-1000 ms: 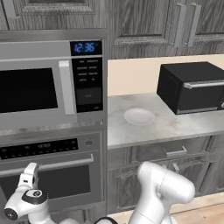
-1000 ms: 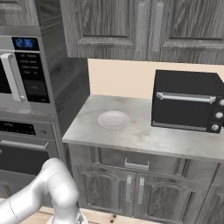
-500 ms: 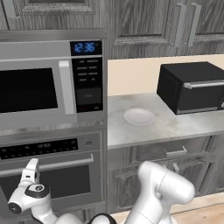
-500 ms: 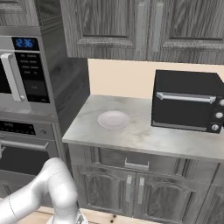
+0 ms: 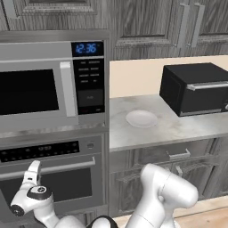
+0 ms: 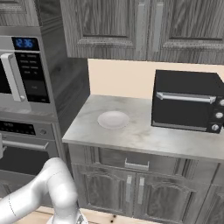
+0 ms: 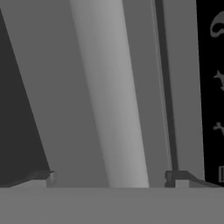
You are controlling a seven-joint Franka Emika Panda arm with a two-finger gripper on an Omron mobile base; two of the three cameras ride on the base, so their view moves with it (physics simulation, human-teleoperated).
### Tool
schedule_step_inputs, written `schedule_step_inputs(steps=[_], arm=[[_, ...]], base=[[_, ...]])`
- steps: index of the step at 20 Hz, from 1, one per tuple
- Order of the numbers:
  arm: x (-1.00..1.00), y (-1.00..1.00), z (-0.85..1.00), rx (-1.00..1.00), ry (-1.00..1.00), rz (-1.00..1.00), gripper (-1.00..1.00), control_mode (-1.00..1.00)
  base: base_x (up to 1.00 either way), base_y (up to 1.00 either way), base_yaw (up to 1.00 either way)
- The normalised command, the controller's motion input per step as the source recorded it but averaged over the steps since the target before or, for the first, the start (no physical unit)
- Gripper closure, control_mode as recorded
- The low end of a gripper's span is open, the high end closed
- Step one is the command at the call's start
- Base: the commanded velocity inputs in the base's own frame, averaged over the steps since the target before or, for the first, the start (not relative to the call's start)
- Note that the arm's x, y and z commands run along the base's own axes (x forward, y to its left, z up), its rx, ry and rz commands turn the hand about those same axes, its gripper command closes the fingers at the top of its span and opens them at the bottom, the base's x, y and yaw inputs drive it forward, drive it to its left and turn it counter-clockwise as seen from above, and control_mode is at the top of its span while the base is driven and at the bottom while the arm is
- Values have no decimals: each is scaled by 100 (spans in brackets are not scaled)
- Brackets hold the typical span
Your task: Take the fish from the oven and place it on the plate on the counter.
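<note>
While the pincer (image 7: 107, 178) stands wide astride the oven's (image 5: 49, 178) bar handle (image 7: 111, 96), door shut, the white plate (image 5: 141, 118) sits mid-counter (image 5: 187, 129).

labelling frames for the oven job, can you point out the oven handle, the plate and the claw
oven handle (image 5: 58, 168), left base view, middle of the long bar.
plate (image 5: 141, 118), left base view, centre of the white dish on the counter.
claw (image 7: 109, 177), hand view, midway between the open fingertips, over the bar.

oven (image 5: 49, 178): brushed steel, dark glass door
counter (image 6: 144, 135): marbled grey stone, smooth
plate (image 6: 113, 119): plain white, matt
cabinets (image 6: 131, 188): grey wood grain
</note>
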Motion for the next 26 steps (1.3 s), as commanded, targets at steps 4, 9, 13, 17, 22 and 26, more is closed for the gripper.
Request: schedule_step_inputs(steps=[4,9,13,17,22,26], arm=[[0,10,-4,0,0,0,100,-100],[0,7,-2,0,0,0,100,-100],[-5,0,-4,0,0,0,100,-100],[-66,0,-43,0,0,0,100,-100],[-95,0,-66,0,2,0,100,-100],[-91,0,-83,0,6,1,100,-100]], base=[[0,0,0],[0,0,0],[0,0,0],[0,0,0],[0,0,0],[0,0,0]])
